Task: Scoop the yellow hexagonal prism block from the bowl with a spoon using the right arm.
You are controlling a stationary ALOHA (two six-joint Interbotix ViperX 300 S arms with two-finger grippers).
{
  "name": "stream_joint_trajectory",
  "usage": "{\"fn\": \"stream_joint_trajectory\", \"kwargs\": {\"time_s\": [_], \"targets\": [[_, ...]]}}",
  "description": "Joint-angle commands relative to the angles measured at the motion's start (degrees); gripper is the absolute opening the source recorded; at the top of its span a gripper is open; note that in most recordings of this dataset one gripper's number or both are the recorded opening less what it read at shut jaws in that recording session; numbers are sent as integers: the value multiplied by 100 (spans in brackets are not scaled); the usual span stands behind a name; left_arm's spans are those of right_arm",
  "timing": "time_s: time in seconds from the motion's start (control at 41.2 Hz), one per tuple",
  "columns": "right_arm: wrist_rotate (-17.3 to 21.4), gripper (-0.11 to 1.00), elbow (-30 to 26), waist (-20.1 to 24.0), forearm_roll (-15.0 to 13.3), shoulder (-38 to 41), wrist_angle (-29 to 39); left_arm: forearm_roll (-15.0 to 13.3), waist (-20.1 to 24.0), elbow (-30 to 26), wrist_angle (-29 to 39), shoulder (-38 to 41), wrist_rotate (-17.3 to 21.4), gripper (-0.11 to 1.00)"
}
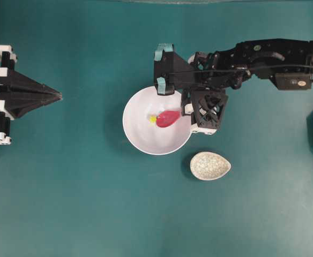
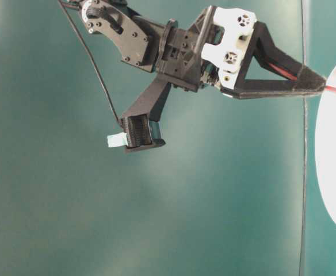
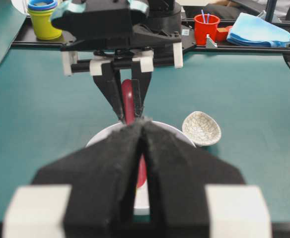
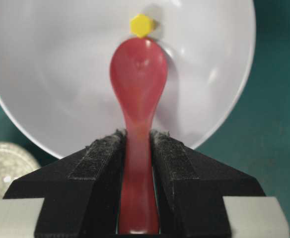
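Note:
The white bowl (image 1: pixel 140 143) sits mid-table. Inside it lies the tiny yellow hexagonal prism block (image 1: pixel 153 119). The red-pink spoon (image 1: pixel 168 118) reaches in from the right, and its scoop tip touches the block. My right gripper (image 4: pixel 138 136) is shut on the spoon's handle (image 4: pixel 138 188). In the right wrist view the block (image 4: pixel 141 25) lies just past the tip of the scoop (image 4: pixel 138 69), on the bowl's floor (image 4: pixel 50 74). My left gripper (image 1: pixel 58 96) rests at the table's left edge, shut and empty, its tips (image 3: pixel 142 124) pointing at the bowl.
A speckled egg-shaped spoon rest (image 1: pixel 210 165) lies just below and right of the bowl. Along the far rail stand stacked yellow and blue cups (image 3: pixel 44 20), a red cup (image 3: pixel 206 27) and a blue cloth (image 3: pixel 258 29).

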Motion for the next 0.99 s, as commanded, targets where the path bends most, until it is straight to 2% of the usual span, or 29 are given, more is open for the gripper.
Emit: {"fn": "stream_joint_trajectory", "kwargs": {"time_s": [0.0, 0.679, 0.97], "targets": [[-9, 25, -141, 26, -9, -70, -70, 18, 9, -123, -62, 35, 9, 3], [0, 25, -343, 70, 35, 132, -360, 18, 9, -123, -62, 35, 9, 3], [44, 25, -360, 97, 176, 132, -492, 18, 9, -123, -62, 26, 9, 3]]}}
